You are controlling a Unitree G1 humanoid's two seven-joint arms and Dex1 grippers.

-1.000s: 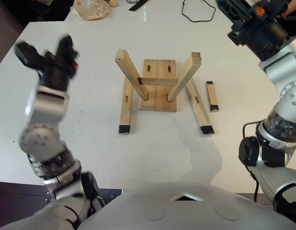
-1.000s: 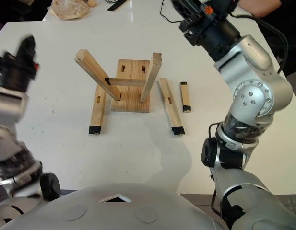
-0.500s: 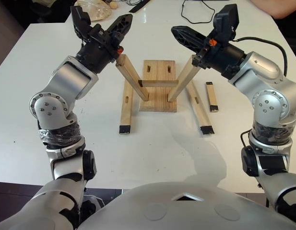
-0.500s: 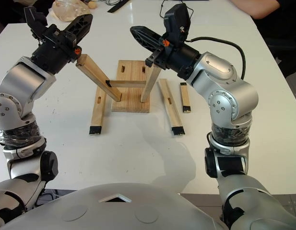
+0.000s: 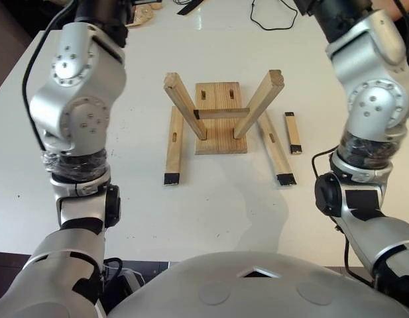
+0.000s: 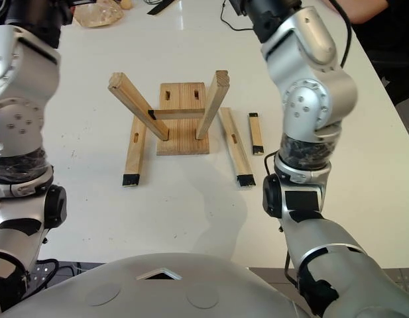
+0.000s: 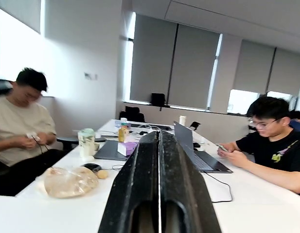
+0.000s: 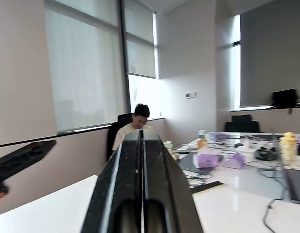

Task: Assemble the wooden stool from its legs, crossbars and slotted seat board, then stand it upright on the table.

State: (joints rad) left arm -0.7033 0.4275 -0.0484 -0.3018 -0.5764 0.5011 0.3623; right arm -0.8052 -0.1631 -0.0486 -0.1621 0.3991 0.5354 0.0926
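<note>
A white table [image 5: 211, 205] is seen from above, with a half-built wooden stool lying near its middle.

At the far left, the left arm [image 5: 75, 86] is held high above the table's left side. Its wrist view looks out across the room, and there the left gripper [image 7: 158, 135] has its two black fingers pressed together with nothing between them.

Just right of that arm, a loose leg [image 5: 172, 146] lies flat on the table, with a slot cut in it and a black tip at its near end. It rests just beside the left edge of the seat board [image 5: 221, 136].

The seat board lies flat, with two slots showing at its far end. Two legs stand on it and lean outward, away from each other: the left upright leg [image 5: 184, 106] and the right upright leg [image 5: 258, 104]. A crossbar [image 5: 221, 113] joins them low down.

Just beside the board's right edge, a second loose leg [image 5: 274, 149] lies flat, slotted and black-tipped. Near it, further right, lies a short crossbar [image 5: 293, 132], apart from everything else.

At the far right, the right arm [image 5: 373, 79] is also held high. Its wrist view shows the right gripper [image 8: 141, 133] with its fingers pressed together, holding nothing.
</note>
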